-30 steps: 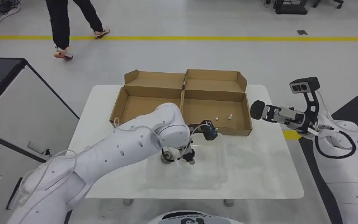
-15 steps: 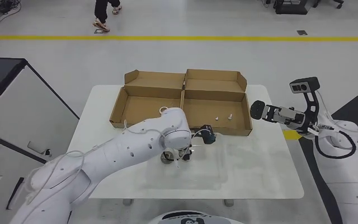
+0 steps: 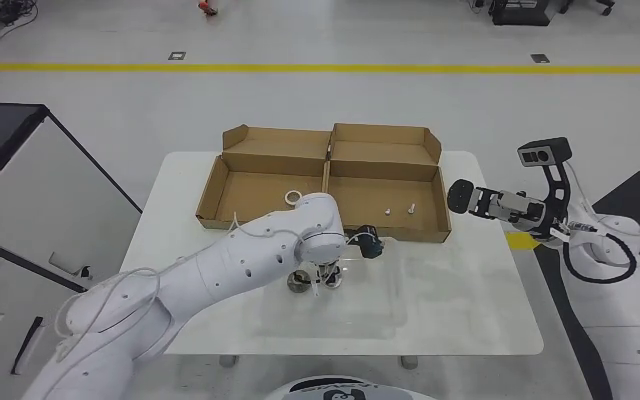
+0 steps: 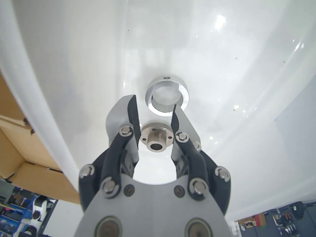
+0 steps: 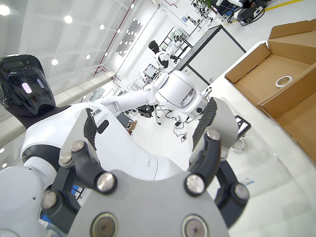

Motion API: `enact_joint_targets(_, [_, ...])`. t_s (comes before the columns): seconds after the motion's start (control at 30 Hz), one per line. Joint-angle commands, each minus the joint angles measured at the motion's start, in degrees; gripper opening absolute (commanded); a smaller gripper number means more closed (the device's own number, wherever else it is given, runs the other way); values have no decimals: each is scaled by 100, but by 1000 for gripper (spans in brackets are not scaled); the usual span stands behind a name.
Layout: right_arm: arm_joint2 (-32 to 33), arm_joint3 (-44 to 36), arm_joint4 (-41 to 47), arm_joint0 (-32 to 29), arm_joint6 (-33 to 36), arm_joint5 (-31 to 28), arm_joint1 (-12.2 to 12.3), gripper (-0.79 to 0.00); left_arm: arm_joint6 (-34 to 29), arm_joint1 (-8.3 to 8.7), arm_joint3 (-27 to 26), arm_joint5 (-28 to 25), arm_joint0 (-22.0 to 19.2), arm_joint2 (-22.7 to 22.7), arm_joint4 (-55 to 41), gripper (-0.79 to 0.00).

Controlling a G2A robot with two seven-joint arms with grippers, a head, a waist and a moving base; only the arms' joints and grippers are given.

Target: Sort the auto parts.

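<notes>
Right now, the left pincer [image 4: 153,103] is hanging low over a clear tray [image 3: 385,300] that is lying on the near middle of the white counter [image 3: 480,300]. Its two fingers [image 4: 130,114] are sitting one on each side of a small metal hub [image 4: 156,138], and the black pads are closing in on the hub's round edge. The hub is standing on the tray with its hole facing up. A silver ring [image 4: 167,96] is lying flat on the tray just beside the hub, past the fingertips.

Two brown boxes are sitting open, side by side, at the far side of the counter. The left box [image 3: 245,195] is holding a white ring [image 3: 292,198]. The right box [image 3: 355,200] is holding two little bolts [image 3: 398,210], which are lying near each other.

The right pincer [image 5: 149,106] is hanging in the air off the right side of the counter, near the right box and well apart from the tray. Its fingers are standing wide apart, with nothing between them.
</notes>
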Motion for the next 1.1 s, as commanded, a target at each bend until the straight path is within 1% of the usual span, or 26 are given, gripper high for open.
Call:
enact_joint_targets(0.0, [0, 0, 0, 0, 0, 0, 0, 0, 1, -36, 54, -18, -7, 32, 27, -437])
enact_joint_targets(0.27, [0, 0, 0, 0, 0, 0, 0, 0, 60, -123, 189, -171, -39, 144, -35, -406])
enact_joint_targets(0.43, [0, 0, 0, 0, 0, 0, 0, 0, 187, -136, 196, -298, -136, 318, -99, -413])
enact_joint_targets(0.73, [0, 0, 0, 0, 0, 0, 0, 0, 460, -83, 107, -571, -368, 667, -217, -443])
enact_joint_targets(0.93, [0, 0, 0, 0, 0, 0, 0, 0, 510, -30, -1, -622, -329, 667, -136, -465])
enact_joint_targets(1.07, [0, 0, 0, 0, 0, 0, 0, 0, 549, -3, -64, -661, -295, 667, -33, -456])
